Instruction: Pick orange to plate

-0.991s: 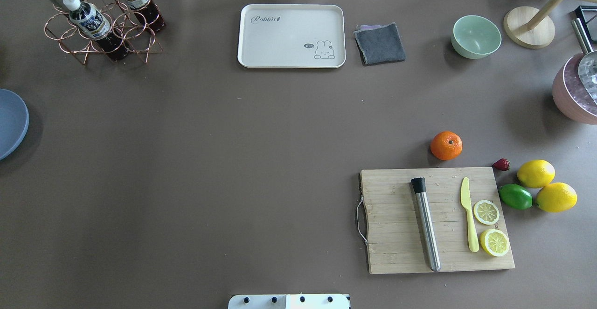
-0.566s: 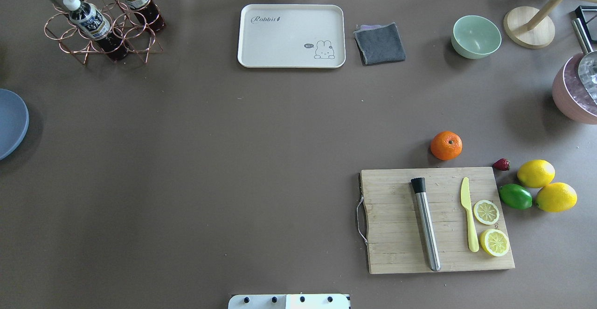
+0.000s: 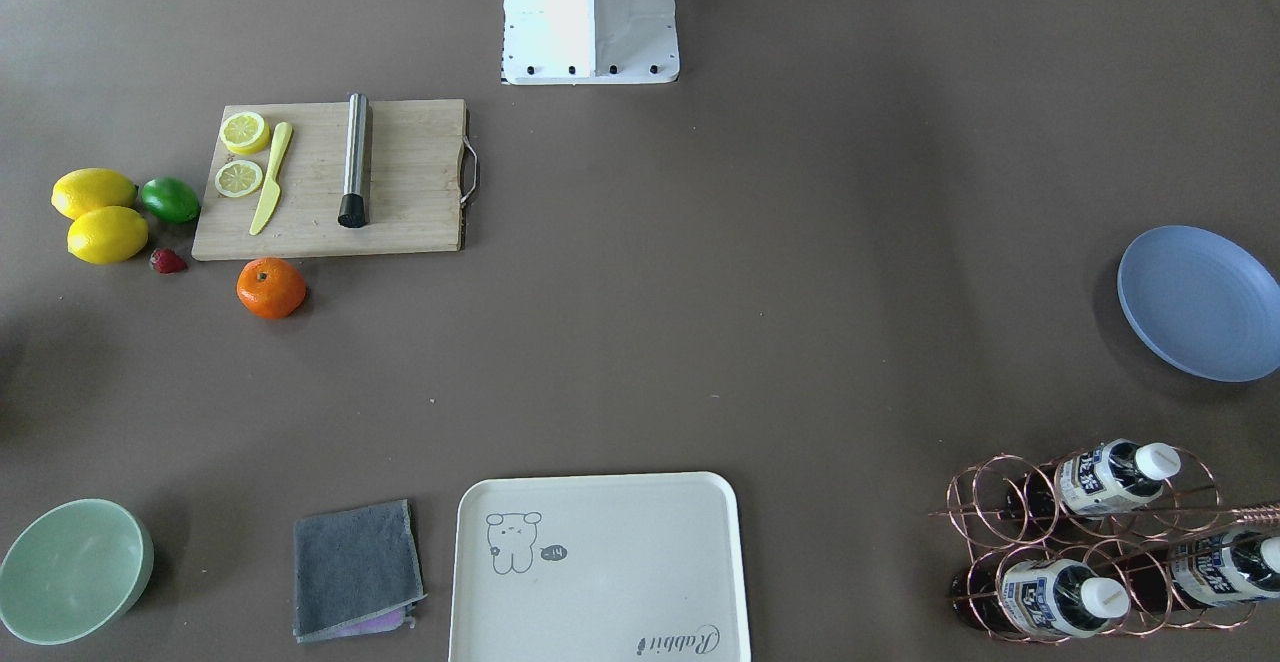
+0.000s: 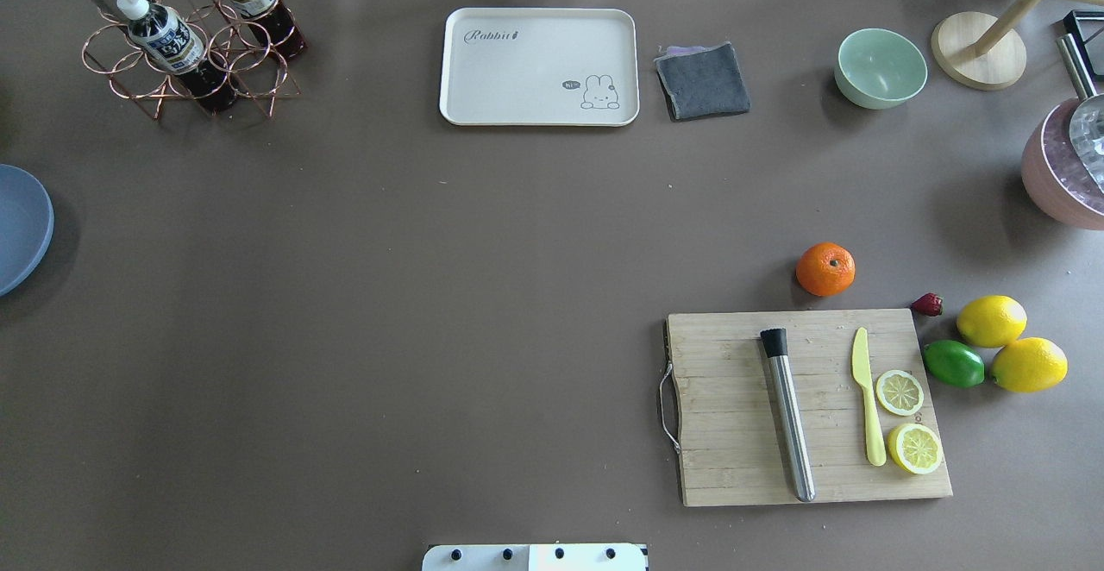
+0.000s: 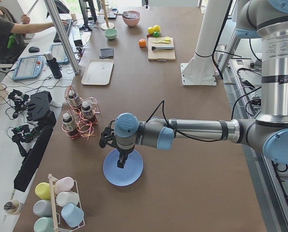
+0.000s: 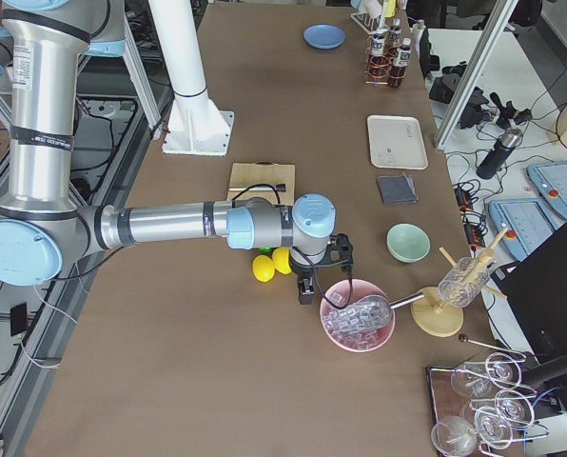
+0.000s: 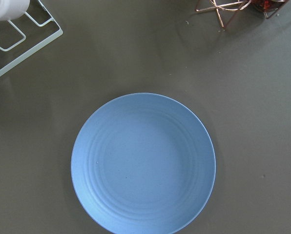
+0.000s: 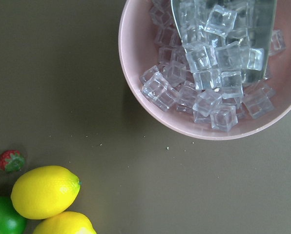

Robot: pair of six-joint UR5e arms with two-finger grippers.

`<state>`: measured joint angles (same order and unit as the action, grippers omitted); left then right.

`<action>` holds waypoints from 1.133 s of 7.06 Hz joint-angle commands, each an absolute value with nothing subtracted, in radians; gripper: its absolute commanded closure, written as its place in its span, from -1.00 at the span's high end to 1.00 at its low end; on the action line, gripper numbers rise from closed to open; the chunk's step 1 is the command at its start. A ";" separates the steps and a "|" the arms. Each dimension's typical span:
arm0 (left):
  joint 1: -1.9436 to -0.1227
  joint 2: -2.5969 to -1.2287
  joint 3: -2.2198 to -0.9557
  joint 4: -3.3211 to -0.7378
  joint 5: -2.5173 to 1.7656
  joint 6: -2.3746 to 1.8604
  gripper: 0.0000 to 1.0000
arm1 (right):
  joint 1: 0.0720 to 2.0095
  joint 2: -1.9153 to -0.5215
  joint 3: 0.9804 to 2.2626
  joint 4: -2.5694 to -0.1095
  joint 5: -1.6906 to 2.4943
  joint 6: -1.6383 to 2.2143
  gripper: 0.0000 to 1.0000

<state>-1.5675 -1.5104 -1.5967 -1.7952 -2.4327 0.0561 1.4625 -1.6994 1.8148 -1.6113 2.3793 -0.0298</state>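
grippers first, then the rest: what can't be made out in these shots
Left gripper: seen only in the exterior left view; open or shut cannot be told.
Right gripper: only in the exterior right and left views; open or shut cannot be told.
Plate: cut off by the overhead view's left edge.
Orange: in neither wrist view.

I log: plate (image 4: 21,228) at the left edge of the table (image 4: 431,295); bottle rack (image 4: 185,53) in the far left corner; tray (image 4: 539,66), cloth (image 4: 703,79), bowl (image 4: 880,66) along the far edge; orange (image 4: 825,268) just beyond the cutting board (image 4: 724,416); lemons (image 4: 992,321) right of the board.
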 commanded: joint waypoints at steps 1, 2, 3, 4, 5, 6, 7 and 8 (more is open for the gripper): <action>-1.527 -1.658 -1.261 -2.001 -2.430 0.026 0.94 | 1.462 -1.692 1.816 -1.612 2.381 -0.028 1.00; -1.475 -1.667 -1.206 -2.069 -2.334 -0.003 0.94 | 1.459 -1.692 1.812 -1.612 2.384 -0.028 1.00; -1.439 -1.667 -1.163 -2.154 -2.286 -0.067 0.93 | 1.454 -1.692 1.812 -1.612 2.387 -0.028 1.00; -1.405 -1.681 -1.084 -2.239 -2.284 -0.080 0.93 | 1.444 -1.690 1.812 -1.611 2.387 -0.028 1.00; -1.398 -1.683 -1.062 -2.249 -2.287 -0.080 0.93 | 1.437 -1.690 1.810 -1.611 2.385 -0.028 1.00; -1.378 -1.683 -1.019 -2.288 -2.289 -0.080 0.90 | 1.428 -1.689 1.809 -1.611 2.384 -0.029 1.00; -1.373 -1.684 -0.990 -2.327 -2.296 -0.081 0.81 | 1.427 -1.687 1.809 -1.611 2.382 -0.029 1.00; -1.368 -1.684 -0.985 -2.327 -2.298 -0.083 0.38 | 1.427 -1.686 1.809 -1.611 2.381 -0.029 1.00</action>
